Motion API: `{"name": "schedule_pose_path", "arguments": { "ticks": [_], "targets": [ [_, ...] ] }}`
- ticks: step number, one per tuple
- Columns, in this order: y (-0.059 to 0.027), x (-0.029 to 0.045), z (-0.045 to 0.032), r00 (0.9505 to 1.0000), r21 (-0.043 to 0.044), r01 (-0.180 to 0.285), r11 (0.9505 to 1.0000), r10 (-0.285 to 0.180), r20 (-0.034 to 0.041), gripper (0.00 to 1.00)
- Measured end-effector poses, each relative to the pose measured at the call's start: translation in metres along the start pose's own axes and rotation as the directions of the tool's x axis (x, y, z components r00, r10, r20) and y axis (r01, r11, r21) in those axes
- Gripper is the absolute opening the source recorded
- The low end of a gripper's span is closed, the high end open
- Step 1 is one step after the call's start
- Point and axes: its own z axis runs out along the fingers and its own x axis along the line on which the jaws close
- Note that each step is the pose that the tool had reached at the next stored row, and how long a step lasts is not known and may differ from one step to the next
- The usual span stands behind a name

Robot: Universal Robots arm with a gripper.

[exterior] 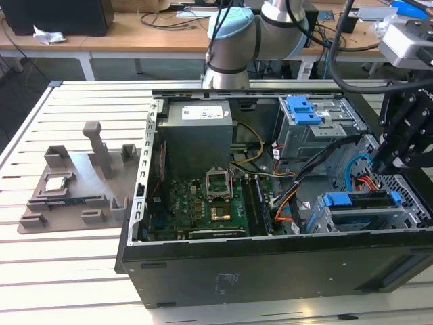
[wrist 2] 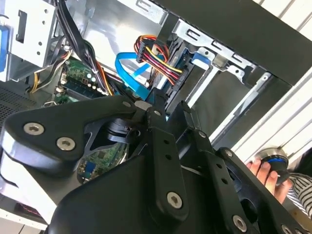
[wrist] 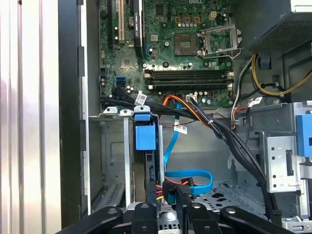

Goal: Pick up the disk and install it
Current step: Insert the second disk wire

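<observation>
In the exterior view, the disk [exterior: 358, 201] lies in the drive cage [exterior: 318, 220] at the near right corner of the open computer case [exterior: 223, 274]. Its blue rails face up and its metal body is mostly hidden by the cage. The first wrist view looks down on the disk's blue end tab [wrist: 145, 135], seated in the cage slot. My black gripper [exterior: 392, 161] hangs above the case's right end, slightly past and above the disk, touching nothing I can see. Its black linkages also appear in both wrist views [wrist: 165, 218] [wrist 2: 161, 161].
A bare blue bracket [exterior: 303, 108] rests on the upper drive bay. Orange, black and blue cables [exterior: 291, 189] run between the motherboard [exterior: 203, 203] and the cages. A grey fixture [exterior: 74, 183] holding a small chip lies left of the case. A person's hand [wrist 2: 263, 171] rests beside the case.
</observation>
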Motion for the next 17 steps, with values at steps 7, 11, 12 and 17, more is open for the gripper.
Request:
{"name": "schedule_pose_path", "arguments": {
  "ticks": [7, 11, 12, 17],
  "targets": [
    [-0.0001, -0.0001, 0.003, 1.0, 0.0, 0.0, 1.0, 0.0, 0.0, 0.22],
    [0.0, 0.0025, 0.0037, 1.0, 0.0, 0.0, 1.0, 0.0, 0.0002, 0.16],
    [0.0012, 0.0091, 0.0041, 1.0, 0.0003, 0.0, 1.0, 0.0, 0.0, 0.16],
    [0.0035, 0.0119, 0.0166, 0.9996, -0.0005, 0.028, 0.9996, -0.028, 0.0, 0.16]
  ]
}}
